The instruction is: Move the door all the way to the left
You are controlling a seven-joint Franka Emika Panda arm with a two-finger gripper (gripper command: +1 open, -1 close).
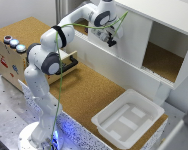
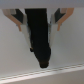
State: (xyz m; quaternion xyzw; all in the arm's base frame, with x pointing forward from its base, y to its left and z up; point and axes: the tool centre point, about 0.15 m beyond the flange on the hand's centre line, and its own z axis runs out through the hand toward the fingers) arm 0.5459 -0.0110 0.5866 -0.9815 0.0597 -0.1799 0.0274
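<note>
Gripping: tool (image 1: 112,42) on door (image 1: 129,37) handle.

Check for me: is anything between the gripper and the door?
Nothing visible but what looks like a handle. The gripper is right at the door face in the exterior view; the wrist view shows a dark handle-like object between the fingers, against the white panel.

A white plastic bin (image 1: 128,119) sits on the cork-topped table (image 1: 84,92) — well apart from the wooden drawer (image 1: 69,65).
</note>
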